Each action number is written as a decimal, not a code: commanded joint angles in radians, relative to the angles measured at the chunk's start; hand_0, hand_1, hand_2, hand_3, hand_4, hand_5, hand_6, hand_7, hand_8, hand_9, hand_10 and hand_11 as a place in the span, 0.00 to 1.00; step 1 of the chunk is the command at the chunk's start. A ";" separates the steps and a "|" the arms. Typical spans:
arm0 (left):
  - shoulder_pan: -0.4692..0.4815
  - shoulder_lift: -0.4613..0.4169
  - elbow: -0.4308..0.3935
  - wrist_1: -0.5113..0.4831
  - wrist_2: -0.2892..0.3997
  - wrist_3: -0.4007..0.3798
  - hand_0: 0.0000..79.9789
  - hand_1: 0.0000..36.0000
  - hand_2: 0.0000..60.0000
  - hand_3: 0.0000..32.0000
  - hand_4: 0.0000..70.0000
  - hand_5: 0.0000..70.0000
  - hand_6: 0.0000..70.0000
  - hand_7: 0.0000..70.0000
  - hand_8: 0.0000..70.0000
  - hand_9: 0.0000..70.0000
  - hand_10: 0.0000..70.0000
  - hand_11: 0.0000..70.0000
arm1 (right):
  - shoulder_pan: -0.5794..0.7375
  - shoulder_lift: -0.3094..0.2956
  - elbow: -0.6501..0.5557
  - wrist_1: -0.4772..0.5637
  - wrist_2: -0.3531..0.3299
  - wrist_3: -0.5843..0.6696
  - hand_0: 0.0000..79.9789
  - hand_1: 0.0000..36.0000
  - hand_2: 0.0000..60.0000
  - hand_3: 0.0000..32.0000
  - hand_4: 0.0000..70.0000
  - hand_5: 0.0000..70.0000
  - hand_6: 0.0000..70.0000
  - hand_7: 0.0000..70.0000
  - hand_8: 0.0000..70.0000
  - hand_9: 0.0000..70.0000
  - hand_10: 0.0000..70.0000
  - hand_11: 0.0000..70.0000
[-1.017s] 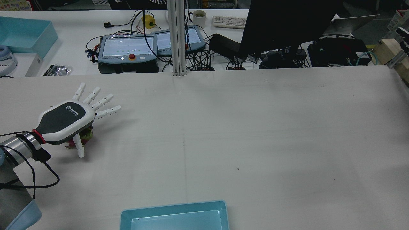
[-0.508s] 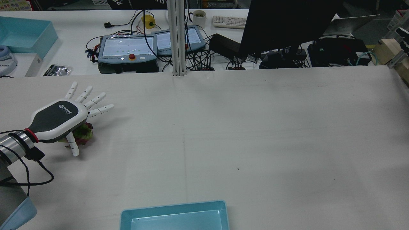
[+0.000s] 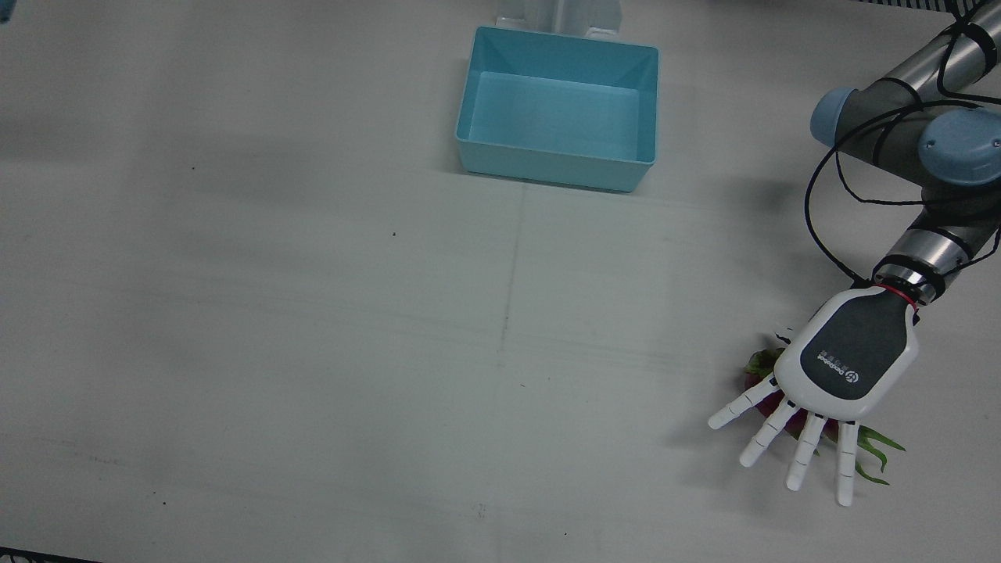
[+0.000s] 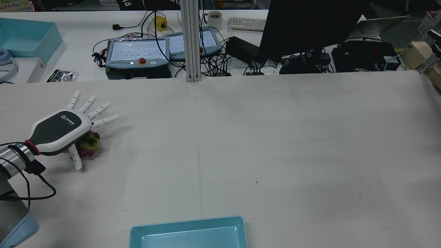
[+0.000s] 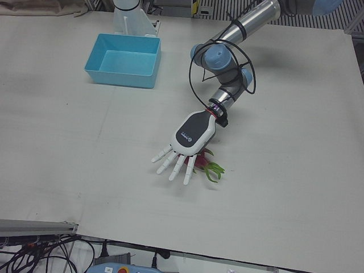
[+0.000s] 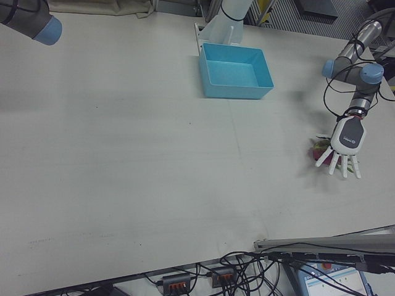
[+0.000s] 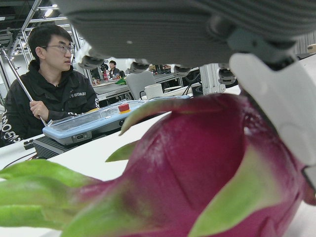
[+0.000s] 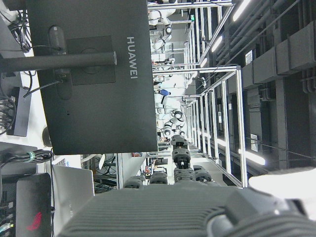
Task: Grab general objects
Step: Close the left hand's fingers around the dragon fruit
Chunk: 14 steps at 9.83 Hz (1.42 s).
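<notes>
A pink dragon fruit (image 4: 89,144) with green leaf tips lies on the white table at the robot's far left. My left hand (image 4: 58,131) hovers palm-down over it, fingers spread and straight, thumb hanging down beside the fruit's near side. It holds nothing. The front view shows the hand (image 3: 848,363) covering most of the fruit (image 3: 757,367); green leaves stick out beyond the fingers. In the left hand view the fruit (image 7: 197,168) fills the frame just under the palm. My right hand shows its palm, fingers and thumb in its own view, raised off the table.
A light blue bin (image 3: 559,168) stands at the robot's side of the table, midway between the arms, and also shows in the rear view (image 4: 187,224). Beyond the far table edge are pendants, cables and a monitor (image 4: 303,31).
My left hand has drifted to the left in the rear view and a little lower, uncovering more of the dragon fruit. The fruit has not moved.
</notes>
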 commanded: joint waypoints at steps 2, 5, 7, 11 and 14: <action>-0.003 0.000 0.032 -0.027 -0.002 0.002 0.56 0.30 0.04 0.77 0.00 0.00 0.00 0.00 0.06 0.00 0.00 0.00 | 0.000 0.001 0.000 0.000 0.000 -0.001 0.00 0.00 0.00 0.00 0.00 0.00 0.00 0.00 0.00 0.00 0.00 0.00; -0.011 0.011 0.034 -0.049 -0.003 0.003 0.58 0.34 0.25 0.00 0.07 0.08 0.10 0.42 0.17 0.18 0.25 0.38 | 0.000 0.000 0.000 0.000 0.000 0.001 0.00 0.00 0.00 0.00 0.00 0.00 0.00 0.00 0.00 0.00 0.00 0.00; -0.009 0.014 0.035 -0.057 -0.005 0.005 0.60 0.40 0.44 0.00 0.40 0.33 0.40 0.97 0.41 0.66 0.67 0.95 | 0.000 0.001 0.000 0.000 0.000 -0.001 0.00 0.00 0.00 0.00 0.00 0.00 0.00 0.00 0.00 0.00 0.00 0.00; -0.007 0.012 0.042 -0.062 -0.005 0.034 0.63 0.41 0.59 0.00 0.70 0.56 0.76 1.00 0.75 1.00 0.97 1.00 | 0.000 0.001 0.000 0.000 0.000 0.001 0.00 0.00 0.00 0.00 0.00 0.00 0.00 0.00 0.00 0.00 0.00 0.00; -0.007 0.005 -0.003 -0.013 -0.003 0.025 0.60 0.74 1.00 0.00 0.79 0.65 0.90 1.00 0.86 1.00 1.00 1.00 | 0.000 0.001 0.000 0.000 0.000 -0.001 0.00 0.00 0.00 0.00 0.00 0.00 0.00 0.00 0.00 0.00 0.00 0.00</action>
